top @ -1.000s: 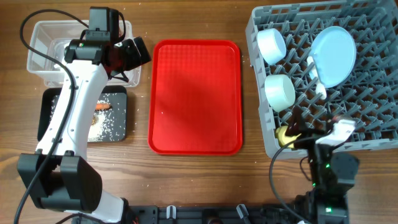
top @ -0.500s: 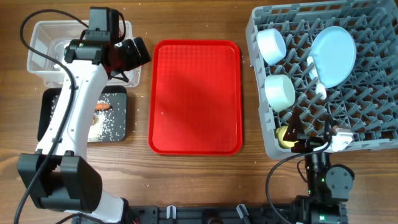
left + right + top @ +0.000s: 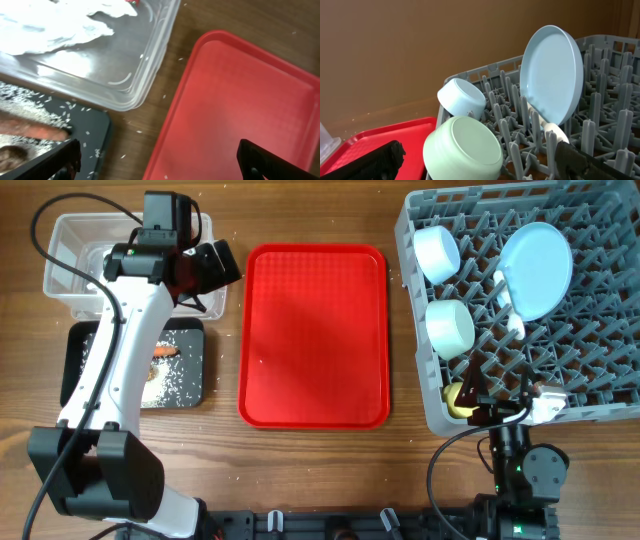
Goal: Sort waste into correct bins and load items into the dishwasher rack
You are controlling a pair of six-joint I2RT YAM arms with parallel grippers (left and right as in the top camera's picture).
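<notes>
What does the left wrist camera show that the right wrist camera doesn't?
Left wrist only: the clear tub holding the crumpled napkin, and the black tray with rice grains and the carrot.
Right wrist only: the dishwasher rack with the blue plate, blue bowl, green bowl and white spoon among its pegs.
Both: the red tray, and each camera's own gripper, the left gripper and the right gripper, with fingers spread apart. A pale sliver at the right wrist view's left edge may be the tub; I cannot tell.
</notes>
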